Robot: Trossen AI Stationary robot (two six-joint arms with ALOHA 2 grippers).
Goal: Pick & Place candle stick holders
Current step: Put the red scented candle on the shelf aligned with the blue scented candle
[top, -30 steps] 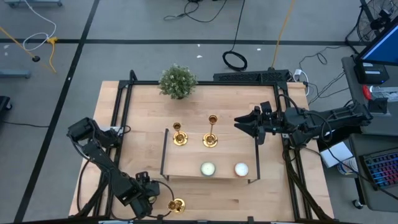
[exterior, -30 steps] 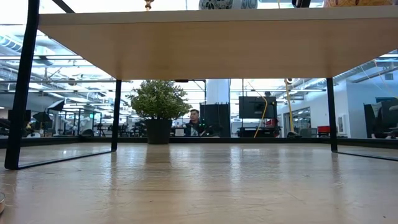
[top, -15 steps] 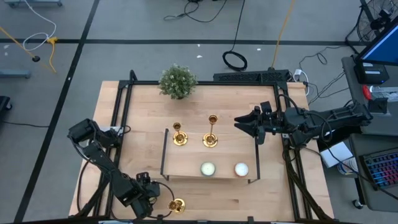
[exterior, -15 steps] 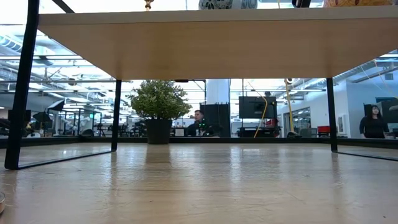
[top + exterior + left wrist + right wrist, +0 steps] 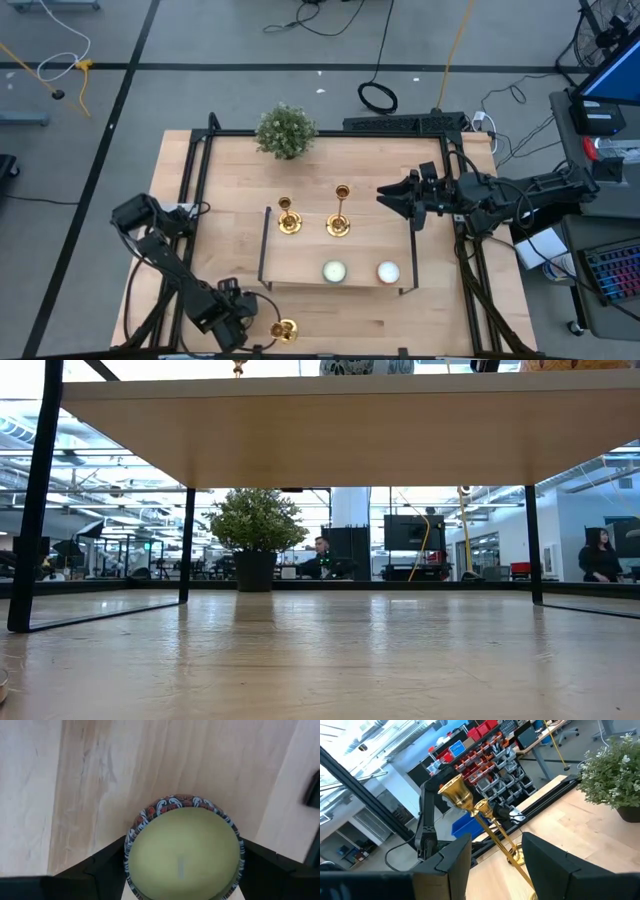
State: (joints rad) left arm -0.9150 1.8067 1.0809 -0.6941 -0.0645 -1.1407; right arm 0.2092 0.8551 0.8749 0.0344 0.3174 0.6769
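Note:
Two gold candle stick holders stand on their round bases on a low wooden shelf. The right wrist view shows them as well. A third holder stands on the table at its near edge. Just left of it my left gripper points straight down. Its wrist view shows a candle tin with a patterned rim and pale yellow wax between the fingers; the gripper hides this tin from above. My right gripper hangs level and open over the shelf's right end, with nothing between its fingers. My left gripper has the candle tin between its two fingers, one against each opposite side of the round wall. The fingers come from above, pointing down. The tin stands upright on the table, wax side up.
Two pale candles sit on the shelf's near half. A bushy green plant stands at the table's far edge. Black frame rails run along the table's left, right and far sides. People show in the room beyond in the low view.

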